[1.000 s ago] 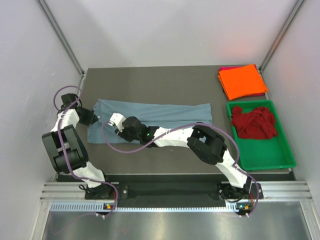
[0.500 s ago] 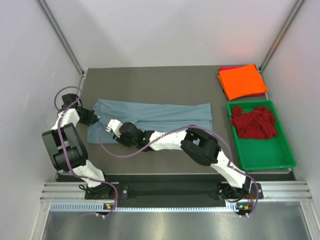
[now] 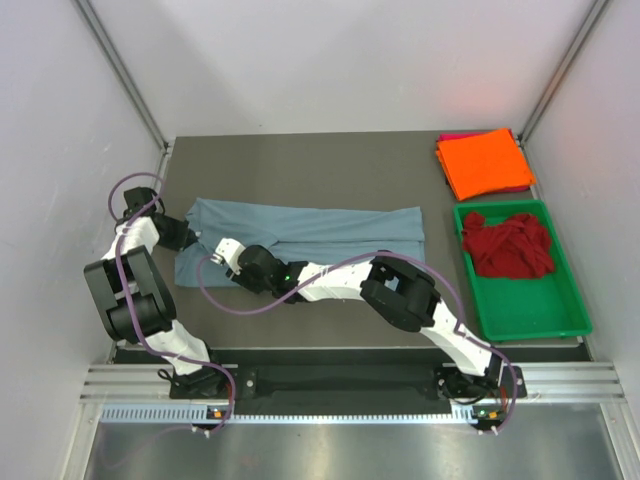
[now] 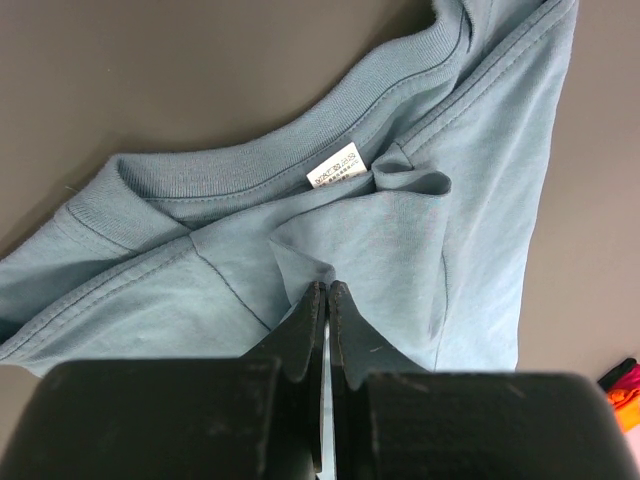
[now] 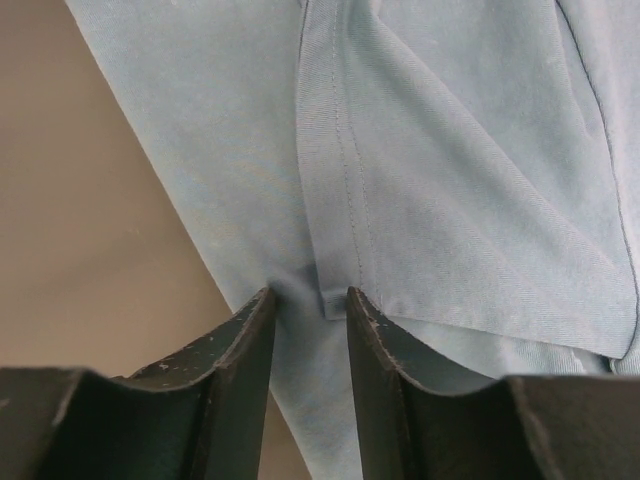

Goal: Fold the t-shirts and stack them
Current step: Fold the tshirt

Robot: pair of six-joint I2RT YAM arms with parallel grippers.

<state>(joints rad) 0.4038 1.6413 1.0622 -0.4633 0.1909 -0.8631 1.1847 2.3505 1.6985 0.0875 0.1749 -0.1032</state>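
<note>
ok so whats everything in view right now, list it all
blue-grey t-shirt: one, dusty blue-grey, spread over the table's left and middle
orange t-shirt: one, bright orange, folded, far right corner
magenta-pink t-shirt: one, magenta-pink, under the orange one, only an edge shows
dark red t-shirt: one, dark red, crumpled in the tray
tray: one, green, right side
table: one, dark grey, under everything
left gripper: one, black, shut on the blue-grey t-shirt below its collar
right gripper: one, black, open, at that shirt's edge
</note>
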